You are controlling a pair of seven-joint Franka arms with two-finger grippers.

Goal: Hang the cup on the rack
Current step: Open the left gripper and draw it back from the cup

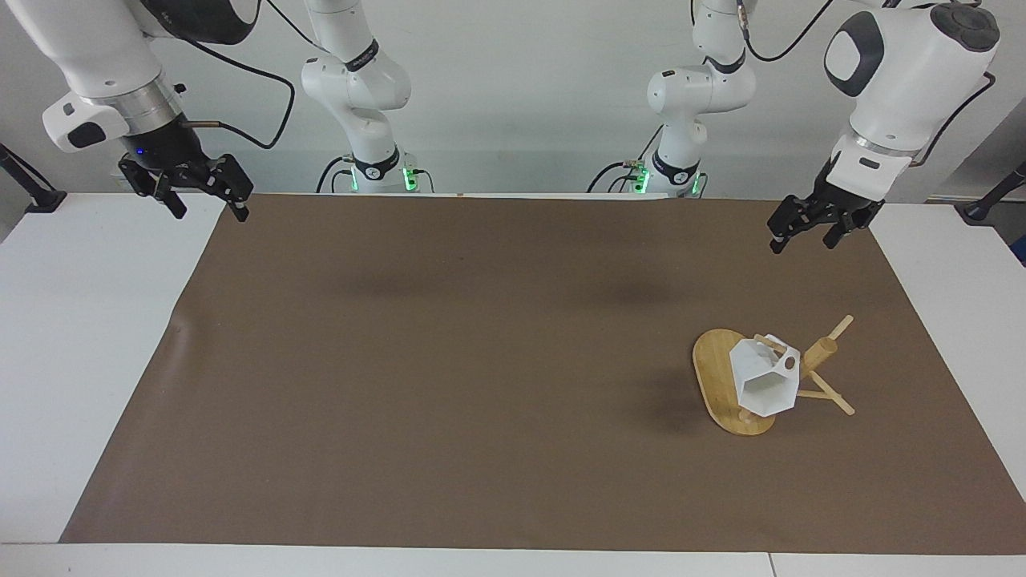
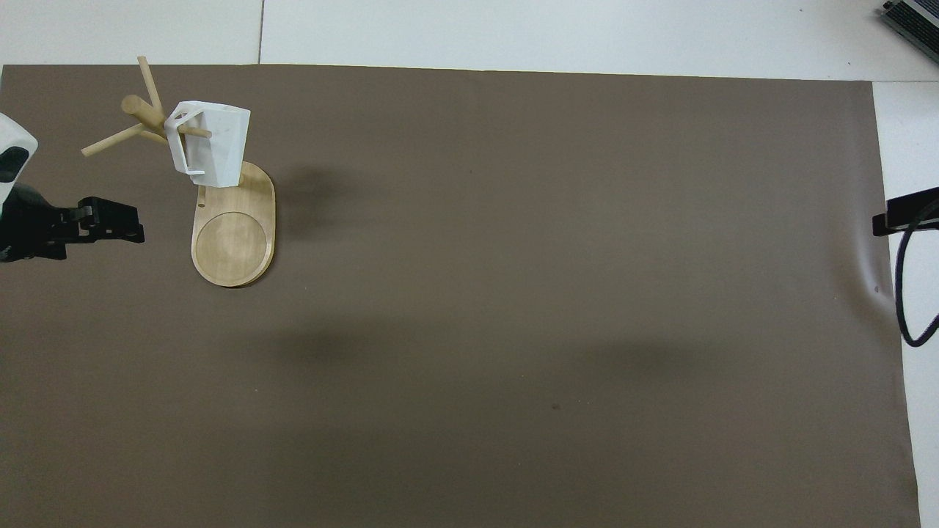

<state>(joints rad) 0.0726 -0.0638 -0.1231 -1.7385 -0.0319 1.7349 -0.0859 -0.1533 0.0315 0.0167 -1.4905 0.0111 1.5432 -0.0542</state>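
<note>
The white faceted cup point(image 1: 765, 378) hangs by its handle on a peg of the bamboo rack point(image 1: 710, 367), which stands toward the left arm's end of the table. In the overhead view the cup point(image 2: 213, 143) hangs over the end of the rack's oval base point(image 2: 233, 242) nearest the post. My left gripper point(image 1: 803, 237) is open and empty. It is raised over the brown mat, apart from the rack and on its robot side; it also shows in the overhead view point(image 2: 110, 229). My right gripper point(image 1: 208, 207) waits open and empty, high over the mat's corner at the right arm's end.
A brown mat point(image 1: 449, 361) covers most of the white table point(image 1: 80, 336). Other pegs point(image 1: 834, 401) stick out of the rack's post, away from the cup. A black cable point(image 2: 906, 293) hangs from the right arm above the table's edge.
</note>
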